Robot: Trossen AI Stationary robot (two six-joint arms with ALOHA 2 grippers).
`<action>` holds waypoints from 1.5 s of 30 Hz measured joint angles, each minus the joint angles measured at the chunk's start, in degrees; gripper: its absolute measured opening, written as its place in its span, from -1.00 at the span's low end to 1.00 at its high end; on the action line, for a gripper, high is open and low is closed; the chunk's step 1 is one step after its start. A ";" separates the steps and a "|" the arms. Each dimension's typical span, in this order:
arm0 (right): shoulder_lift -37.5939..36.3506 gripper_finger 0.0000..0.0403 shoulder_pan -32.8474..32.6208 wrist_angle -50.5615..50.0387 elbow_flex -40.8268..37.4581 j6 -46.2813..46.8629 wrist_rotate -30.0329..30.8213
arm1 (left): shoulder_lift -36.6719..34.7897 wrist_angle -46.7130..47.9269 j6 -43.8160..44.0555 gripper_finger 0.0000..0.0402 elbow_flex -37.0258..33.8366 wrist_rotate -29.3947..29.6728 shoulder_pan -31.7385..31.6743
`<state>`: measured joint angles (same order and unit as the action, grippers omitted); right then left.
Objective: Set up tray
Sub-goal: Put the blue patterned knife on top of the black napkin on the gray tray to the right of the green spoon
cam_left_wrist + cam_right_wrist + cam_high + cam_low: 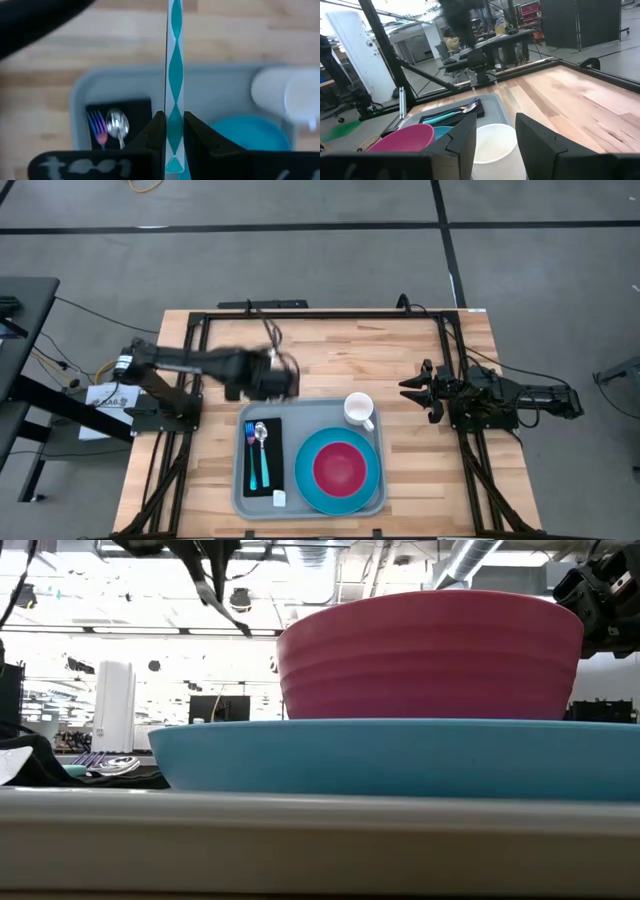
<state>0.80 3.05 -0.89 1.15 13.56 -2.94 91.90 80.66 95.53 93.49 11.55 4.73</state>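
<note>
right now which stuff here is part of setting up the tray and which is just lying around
Part of the job:
- tray
- blue plate with pink bowl
- white mug
- black napkin with fork and spoon
- knife, held in the left gripper

Lying about:
- paper sheet off the table's left edge
- right gripper, waiting beside the tray

White cup (359,411) beside blue plate (305,470), pink bowl (340,468) on plate; spoon (261,434), fork (251,452) on black napkin (276,470).

Bowl (340,467) on plate (306,480) in tray (300,412)
</note>
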 joint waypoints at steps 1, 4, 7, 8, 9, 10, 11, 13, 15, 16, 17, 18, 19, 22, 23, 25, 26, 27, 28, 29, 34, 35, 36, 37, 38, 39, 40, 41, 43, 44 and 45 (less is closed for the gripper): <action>-0.02 -0.36 -0.02 0.00 0.00 -0.02 0.00 | 0.00 0.04 1.90 -0.88 0.00 0.71 2.32; 0.00 -0.36 0.00 0.00 0.00 -0.02 0.00 | 0.03 0.19 8.29 -0.88 0.00 3.03 9.13; -0.01 -0.36 0.00 0.00 0.00 -0.01 0.01 | 0.93 1.53 14.30 -0.88 0.00 4.02 15.75; 0.00 -0.36 -0.01 0.00 0.00 0.00 0.00 | 1.29 2.19 16.54 -0.88 -0.03 4.02 18.14; -0.01 -0.36 -0.02 0.00 0.00 -0.01 0.00 | 1.81 2.74 18.72 -0.88 -0.05 4.04 20.46; 0.00 -0.36 0.00 0.00 0.00 -0.02 0.00 | 2.51 3.16 20.66 -0.88 0.01 4.02 22.42; -0.01 -0.36 0.00 0.00 0.00 -0.01 0.00 | 3.32 3.28 22.59 -0.88 0.00 3.96 24.46; -0.02 -0.36 -0.02 0.00 0.00 -0.01 0.00 | 5.29 3.25 25.56 -0.88 -0.02 3.33 28.15; -0.02 -0.36 0.00 0.00 0.00 -0.01 0.00 | 7.50 3.13 28.11 -0.88 0.00 2.37 30.76; -0.02 -0.36 -0.01 0.00 0.00 -0.01 0.00 | 8.71 2.86 29.02 -0.88 -0.02 2.00 31.87; -0.02 -0.36 0.00 0.00 0.00 0.00 0.02 | 9.84 1.98 29.62 -0.88 -0.02 1.76 32.80; -0.02 -0.36 0.00 0.00 0.00 -0.01 0.01 | 10.86 1.12 30.09 -0.88 -0.02 1.67 33.37; -0.02 -0.36 -0.01 0.00 0.00 -0.02 0.00 | 11.86 0.38 30.52 -0.88 -0.02 1.67 33.65; -0.02 -0.36 0.00 0.00 0.00 -0.02 0.00 | 14.50 -1.33 31.84 -0.88 -0.02 2.50 33.99; -0.02 -0.36 -0.01 0.00 0.00 -0.01 0.00 | 15.34 -1.67 32.12 -0.88 -0.02 2.62 33.89; -0.02 -0.36 -0.02 0.00 0.00 0.00 0.00 | 16.93 -2.04 33.01 -0.88 -0.02 2.62 33.72; -0.02 -0.36 -0.02 0.00 0.00 0.00 0.00 | 17.53 -2.19 33.53 -0.88 -0.02 2.65 33.61; -0.02 -0.36 -0.01 0.00 0.00 -0.01 0.00 | 18.15 -2.46 34.09 -0.88 -0.02 2.58 33.43; -0.02 -0.36 -0.01 0.00 0.00 -0.01 0.00 | 18.65 -2.91 34.20 -0.88 -0.05 2.45 33.20; -0.02 -0.36 0.00 0.00 0.00 -0.02 0.00 | 18.88 -4.29 34.18 -0.88 -0.74 2.18 32.93; -0.02 -0.36 -0.01 0.00 0.00 -0.02 0.00 | 18.09 -19.68 34.46 -0.88 -10.29 0.70 31.46; -0.02 -0.36 0.00 0.00 0.00 0.00 0.00 | 17.98 -21.42 34.69 -0.88 -11.62 0.24 31.28; -0.02 -0.36 0.00 0.00 0.00 -0.02 0.00 | 17.94 -22.19 35.20 -0.88 -12.53 -0.27 31.10; -0.02 -0.36 -0.02 0.00 0.00 -0.01 0.00 | 17.94 -22.31 35.41 -0.88 -13.07 -0.59 30.89; -0.02 -0.36 0.00 0.00 0.00 -0.01 0.00 | 17.94 -22.05 35.37 -0.88 -13.20 -0.62 30.58; -0.02 -0.36 0.00 0.00 0.00 -0.01 0.00 | 17.91 -21.77 35.17 -0.88 -13.19 -0.64 30.23; -0.02 -0.36 0.00 0.00 0.00 -0.01 0.00 | 17.83 -21.11 34.68 -0.88 -13.15 -0.78 29.76; -0.02 -0.36 0.00 0.00 0.00 0.00 0.00 | 17.81 -20.21 34.16 -0.88 -13.14 -1.48 29.17; -0.02 -0.36 0.00 0.00 0.00 -0.02 0.00 | 17.81 -19.01 31.89 -0.88 -13.16 -2.91 28.08; -0.02 -0.36 -0.02 0.00 0.00 -0.02 0.00 | 17.81 -19.00 30.68 -0.88 -13.16 -3.35 27.58; -0.02 -0.36 0.00 0.00 0.00 -0.02 0.00 | 17.81 -19.47 29.86 -0.88 -13.16 -3.74 27.09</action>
<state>0.78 3.05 -0.89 1.15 13.54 -2.94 109.71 61.19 125.38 80.34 7.81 31.82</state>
